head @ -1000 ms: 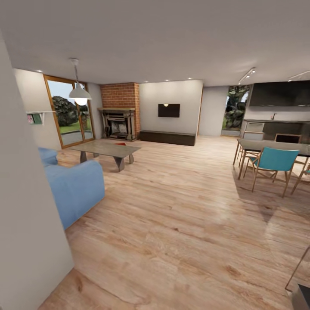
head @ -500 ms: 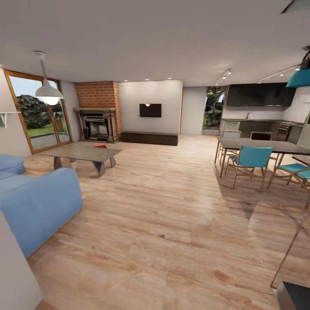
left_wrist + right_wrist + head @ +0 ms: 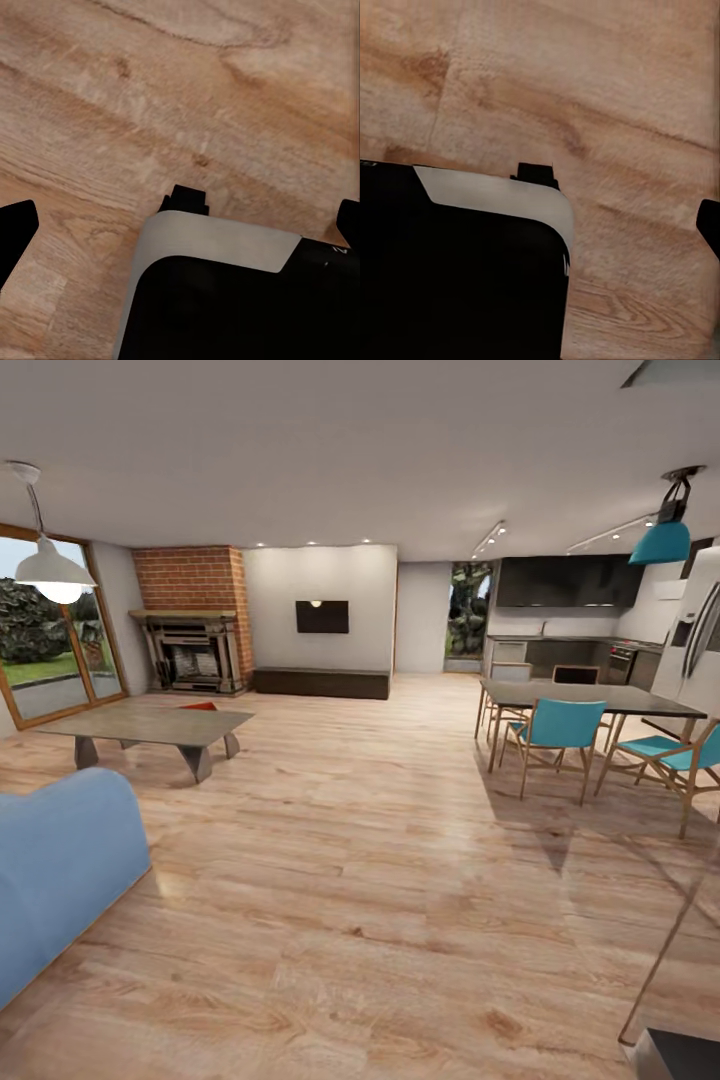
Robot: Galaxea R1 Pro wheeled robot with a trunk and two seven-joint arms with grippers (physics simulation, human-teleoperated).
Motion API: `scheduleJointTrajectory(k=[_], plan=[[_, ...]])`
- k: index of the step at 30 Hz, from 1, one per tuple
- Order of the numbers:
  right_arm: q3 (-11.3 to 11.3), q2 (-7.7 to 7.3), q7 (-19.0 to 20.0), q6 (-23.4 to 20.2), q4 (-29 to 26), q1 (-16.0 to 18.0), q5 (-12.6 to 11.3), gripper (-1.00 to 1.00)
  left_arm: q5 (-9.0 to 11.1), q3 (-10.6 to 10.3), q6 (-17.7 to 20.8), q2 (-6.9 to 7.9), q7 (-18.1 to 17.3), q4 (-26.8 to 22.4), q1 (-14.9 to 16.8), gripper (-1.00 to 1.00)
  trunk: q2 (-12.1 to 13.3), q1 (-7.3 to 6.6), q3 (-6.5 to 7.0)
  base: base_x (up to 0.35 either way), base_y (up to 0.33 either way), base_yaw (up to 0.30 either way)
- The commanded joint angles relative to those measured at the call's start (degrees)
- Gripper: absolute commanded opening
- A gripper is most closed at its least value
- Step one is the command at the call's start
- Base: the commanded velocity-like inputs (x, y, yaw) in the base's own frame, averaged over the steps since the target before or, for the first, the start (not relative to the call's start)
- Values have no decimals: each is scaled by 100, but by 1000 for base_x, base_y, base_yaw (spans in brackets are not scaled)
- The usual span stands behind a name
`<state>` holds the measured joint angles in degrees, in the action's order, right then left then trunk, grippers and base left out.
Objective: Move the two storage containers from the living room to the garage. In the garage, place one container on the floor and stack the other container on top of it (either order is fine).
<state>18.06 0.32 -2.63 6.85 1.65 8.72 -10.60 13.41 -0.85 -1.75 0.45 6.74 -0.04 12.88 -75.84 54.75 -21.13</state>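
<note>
Peeking red behind the coffee table [image 3: 150,725], near the fireplace [image 3: 193,650].

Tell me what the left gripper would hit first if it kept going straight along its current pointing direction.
Most likely the wood plank floor, which lies directly ahead in the left wrist view. How far off it is cannot be judged.

I see the living room [image 3: 380,880] ahead, light wood planks underfoot. A small orange-red shape [image 3: 199,706], likely a storage container, peeks from behind the low table near the fireplace.
</note>
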Motion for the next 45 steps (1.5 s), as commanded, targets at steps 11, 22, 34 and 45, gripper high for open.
scheduleJointTrajectory(k=[11,22,34,45], plan=[[5,7,8,61,17,7,437,100,39,-12,-23,-1,7,4,4,100,-3,3,-6,322,0,0],[-3,-13,-50,35,19,7,504,100,38,-12,9,17,-13,4,4,100,-3,3,-6,322,0,0],[24,-50,-55,13,19,7,523,100,39,-12,0,19,-15,4,4,100,-3,3,-6,322,0,0],[29,-44,-71,43,19,7,542,100,39,-17,-7,3,-10,4,4,100,-3,3,-6,322,0,0]])
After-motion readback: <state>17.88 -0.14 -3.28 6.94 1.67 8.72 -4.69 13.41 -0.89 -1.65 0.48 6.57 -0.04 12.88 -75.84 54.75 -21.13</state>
